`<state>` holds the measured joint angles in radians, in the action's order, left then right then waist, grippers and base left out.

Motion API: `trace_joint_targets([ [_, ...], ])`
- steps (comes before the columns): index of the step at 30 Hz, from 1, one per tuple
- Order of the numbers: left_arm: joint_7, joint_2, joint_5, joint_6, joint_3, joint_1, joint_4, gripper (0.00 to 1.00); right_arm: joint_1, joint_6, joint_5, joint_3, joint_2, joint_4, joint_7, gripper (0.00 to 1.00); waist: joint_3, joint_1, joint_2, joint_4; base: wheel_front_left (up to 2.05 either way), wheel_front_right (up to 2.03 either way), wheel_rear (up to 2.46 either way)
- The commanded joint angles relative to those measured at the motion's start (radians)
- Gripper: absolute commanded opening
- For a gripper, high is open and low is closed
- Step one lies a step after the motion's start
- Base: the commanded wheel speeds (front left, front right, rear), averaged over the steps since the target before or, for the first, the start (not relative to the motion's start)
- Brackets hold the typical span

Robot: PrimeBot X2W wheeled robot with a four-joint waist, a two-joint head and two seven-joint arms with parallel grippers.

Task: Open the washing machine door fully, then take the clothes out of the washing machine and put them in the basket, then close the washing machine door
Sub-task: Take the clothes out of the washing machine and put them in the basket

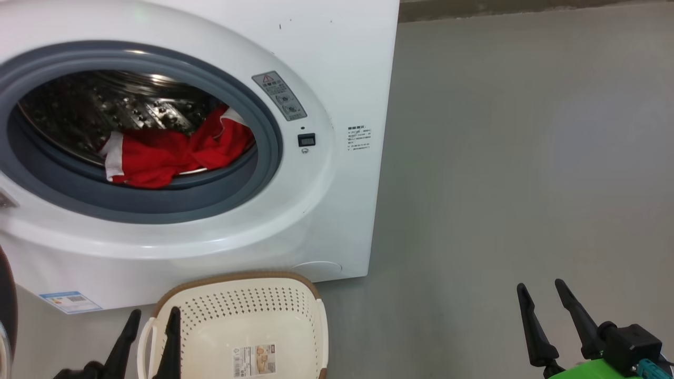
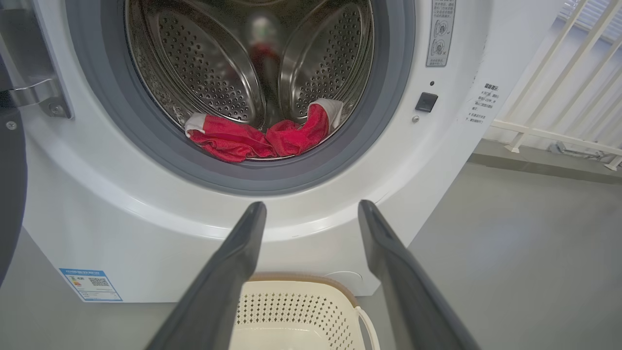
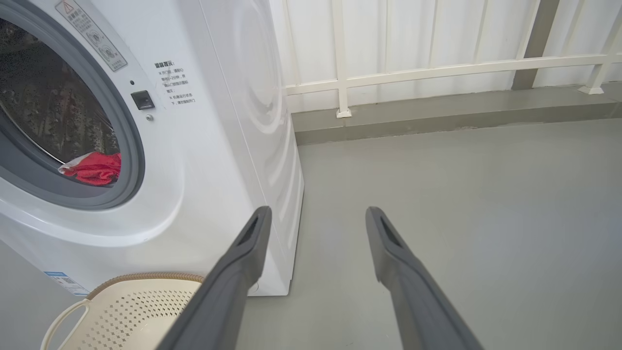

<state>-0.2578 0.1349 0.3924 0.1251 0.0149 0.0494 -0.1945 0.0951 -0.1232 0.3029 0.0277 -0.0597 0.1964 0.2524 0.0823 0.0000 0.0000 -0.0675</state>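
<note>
The washing machine (image 1: pixel 326 63) stands with its mouth uncovered. The washing machine door (image 2: pixel 9 194) is swung out to the left, and just its black rim edge shows. Red clothes (image 1: pixel 174 152) with white trim lie at the front of the steel drum, also seen as clothes (image 2: pixel 257 138) in the left wrist view. The basket (image 1: pixel 237 277) sits on the floor right below the mouth, holding nothing but a paper label. My left gripper (image 1: pixel 155 311) is open over the basket's left rim. My right gripper (image 1: pixel 540 285) is open above bare floor to the right.
Grey floor (image 1: pixel 500 158) stretches to the right of the machine. A white railing (image 3: pixel 437 68) on a low kerb runs behind it. The door hinge (image 2: pixel 34 92) juts out at the left of the opening.
</note>
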Motion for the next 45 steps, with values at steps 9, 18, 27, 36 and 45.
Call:
trace_joint_targets([
  [9, -0.004, 0.060, -0.039, 0.006, 0.015, -0.267, -0.158, 1.00, -0.097, -0.008, -0.004, -0.029, -0.006, -0.033, 0.009, 1.00, 0.121, 0.0000, 0.0000, -0.025, 0.00, 0.00, 0.00],
  [18, -0.004, 0.128, -0.034, 0.006, -0.037, -0.548, -0.355, 1.00, -0.169, -0.008, 0.002, -0.037, 0.005, -0.041, 0.009, 1.00, 0.259, 0.0000, 0.0000, -0.078, 0.00, 0.00, 0.00],
  [27, -0.004, 0.193, 0.028, 0.006, -0.080, -0.821, -0.532, 1.00, -0.238, -0.008, 0.027, -0.052, 0.009, -0.051, 0.009, 1.00, 0.385, 0.0000, 0.0000, -0.130, 0.00, 0.00, 0.00],
  [36, -0.004, 0.237, 0.101, 0.006, -0.135, -0.994, -0.661, 1.00, -0.276, -0.008, 0.057, -0.074, 0.009, -0.066, 0.009, 1.00, 0.454, 0.0000, 0.0000, -0.167, 0.00, 0.00, 0.00],
  [45, -0.004, 0.294, 0.142, 0.006, -0.191, -1.102, -0.733, 1.00, -0.289, -0.008, 0.078, -0.088, 0.009, -0.084, 0.009, 1.00, 0.501, 0.0000, 0.0000, -0.204, 0.00, 0.00, 0.00],
])
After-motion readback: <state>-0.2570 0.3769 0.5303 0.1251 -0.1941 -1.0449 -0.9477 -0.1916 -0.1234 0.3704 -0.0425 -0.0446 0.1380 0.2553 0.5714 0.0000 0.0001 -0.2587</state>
